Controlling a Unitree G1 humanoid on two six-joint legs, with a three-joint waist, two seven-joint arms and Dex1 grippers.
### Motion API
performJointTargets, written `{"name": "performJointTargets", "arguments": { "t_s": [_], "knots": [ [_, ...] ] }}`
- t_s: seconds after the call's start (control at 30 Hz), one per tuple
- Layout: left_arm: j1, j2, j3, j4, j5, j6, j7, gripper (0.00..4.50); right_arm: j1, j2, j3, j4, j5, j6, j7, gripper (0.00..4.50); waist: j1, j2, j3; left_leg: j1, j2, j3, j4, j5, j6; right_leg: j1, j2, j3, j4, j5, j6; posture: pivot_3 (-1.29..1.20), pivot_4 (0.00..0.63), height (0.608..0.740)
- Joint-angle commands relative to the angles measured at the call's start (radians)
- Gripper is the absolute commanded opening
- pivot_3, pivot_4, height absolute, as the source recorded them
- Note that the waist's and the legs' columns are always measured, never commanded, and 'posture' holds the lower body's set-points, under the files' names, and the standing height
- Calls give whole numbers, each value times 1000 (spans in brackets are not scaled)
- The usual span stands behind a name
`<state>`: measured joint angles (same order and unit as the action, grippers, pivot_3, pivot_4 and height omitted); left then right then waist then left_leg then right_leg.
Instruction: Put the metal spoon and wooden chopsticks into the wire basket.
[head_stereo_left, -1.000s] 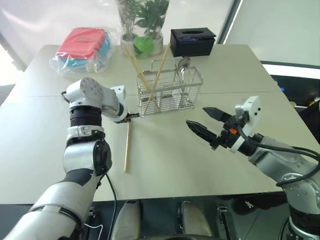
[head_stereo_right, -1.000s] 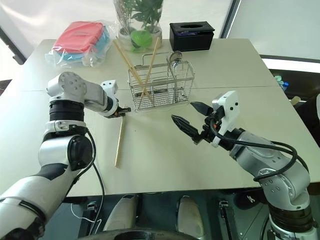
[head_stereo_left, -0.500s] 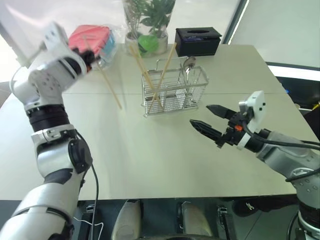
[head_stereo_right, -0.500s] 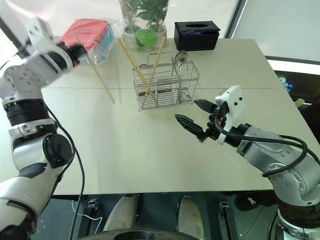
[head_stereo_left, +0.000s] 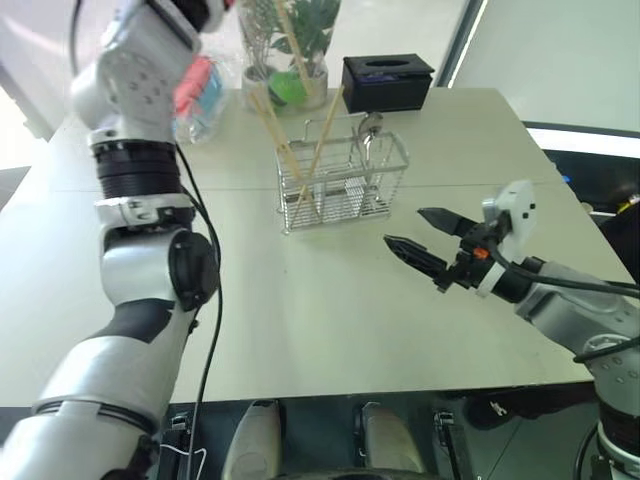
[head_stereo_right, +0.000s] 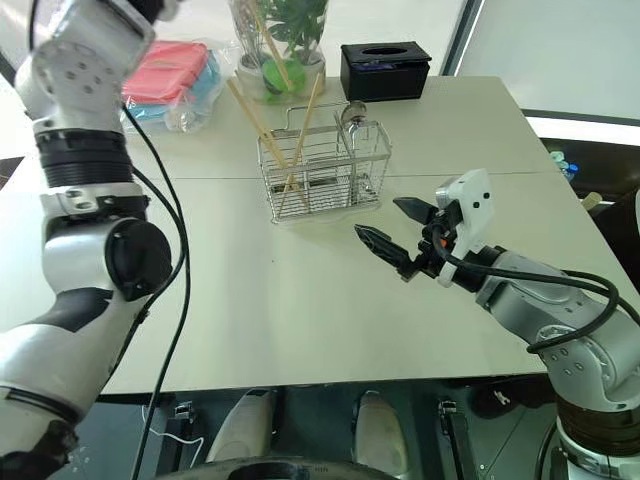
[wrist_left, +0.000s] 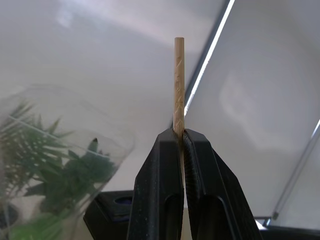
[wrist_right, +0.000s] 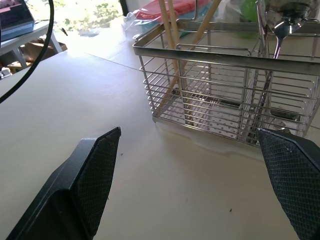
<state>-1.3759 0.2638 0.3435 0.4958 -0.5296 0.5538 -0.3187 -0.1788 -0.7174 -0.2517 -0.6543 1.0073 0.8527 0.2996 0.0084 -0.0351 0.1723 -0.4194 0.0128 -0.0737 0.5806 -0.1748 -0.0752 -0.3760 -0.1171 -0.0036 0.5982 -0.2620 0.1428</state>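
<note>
One chopstick (wrist_left: 178, 85) is pinched in the left claw (wrist_left: 182, 137), which is held up high at the far left, above the table (head_stereo_left: 330, 310). Three more chopsticks (head_stereo_left: 318, 150) are leaned crossed in the left part of the basket (head_stereo_left: 340, 180) and the spoon (head_stereo_left: 368, 135) is stood in its right part. The right claw (head_stereo_left: 420, 232) is spread wide with nothing in it, near right of the basket.

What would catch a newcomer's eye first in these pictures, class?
First, the left gripper, raised high and shut on a wooden chopstick. Next, the wire basket mid-table, with three chopsticks leaning crossed in it and the metal spoon standing at its right end. The right gripper hovers open nearby.
</note>
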Motion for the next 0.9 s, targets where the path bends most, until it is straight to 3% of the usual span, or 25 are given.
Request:
{"name": "performJointTargets", "arguments": {
  "t_s": [0.03,0.67,0.8,0.9],
  "knots": [
    [26,6,-41,-63,19,-13,-19,53,13,-4,-48,-39,27,-6,-12,4500,-1,0,0,0,0,0,0,0,0,-1,0,0,1,0,0,0,150,720],
    [282,-26,-205,-260,88,3,-63,53,11,-5,-49,-26,7,-29,-18,4500,4,0,0,0,0,0,2,0,0,0,0,0,1,0,0,0,150,720],
    [314,-39,-199,-288,78,17,-51,1512,-2,-3,-48,-18,4,-27,-15,4500,4,0,0,0,0,0,2,0,0,0,0,0,1,0,0,0,150,720],
    [319,-40,-191,-313,77,7,-42,3163,-5,0,-46,-16,-1,-26,-11,4500,4,0,0,0,0,0,2,0,0,0,0,0,1,0,0,0,150,720]
  ]
}}
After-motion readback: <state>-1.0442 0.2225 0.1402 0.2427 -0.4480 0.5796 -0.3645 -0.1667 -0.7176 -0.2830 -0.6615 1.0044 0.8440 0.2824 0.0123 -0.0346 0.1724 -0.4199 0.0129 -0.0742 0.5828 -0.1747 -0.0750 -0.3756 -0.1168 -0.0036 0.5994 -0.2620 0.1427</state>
